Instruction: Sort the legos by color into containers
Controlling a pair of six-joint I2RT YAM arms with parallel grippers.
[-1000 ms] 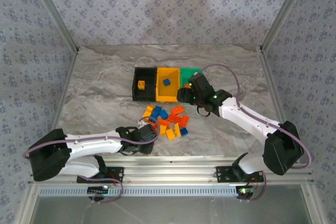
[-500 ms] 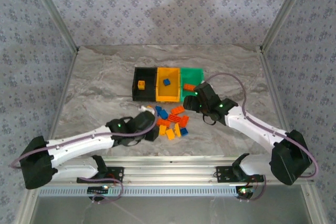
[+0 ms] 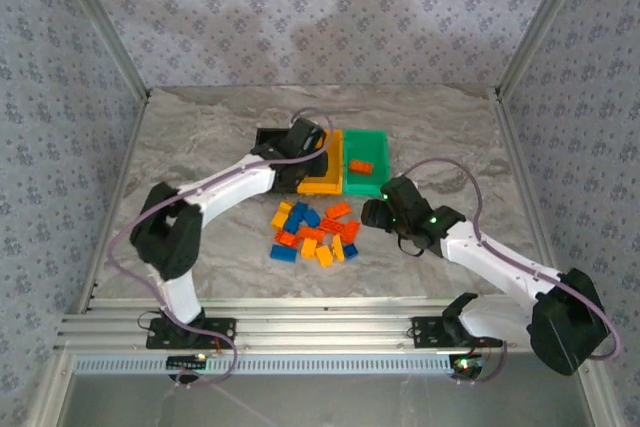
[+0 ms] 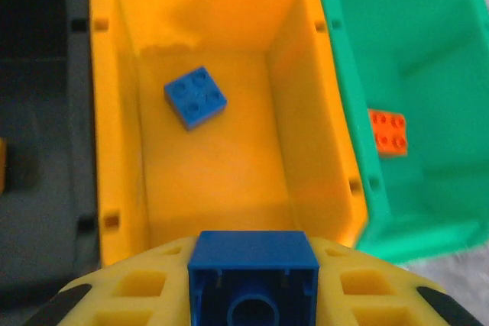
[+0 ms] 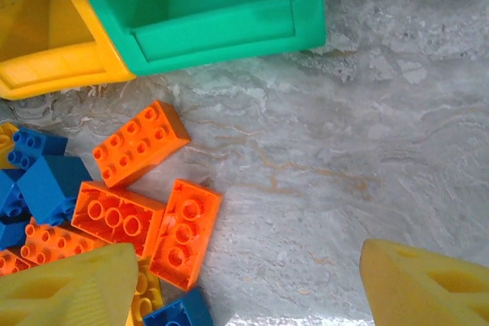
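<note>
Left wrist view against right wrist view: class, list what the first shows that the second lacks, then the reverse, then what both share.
Left wrist, not right wrist: the black bin, a loose blue brick lying inside the yellow-orange bin, and the left gripper shut on a held blue brick. Right wrist, not left wrist: the pile of unsorted bricks on the table, and the open right gripper. Both: the yellow-orange bin, the green bin beside it, and a red-orange brick inside the green bin.
</note>
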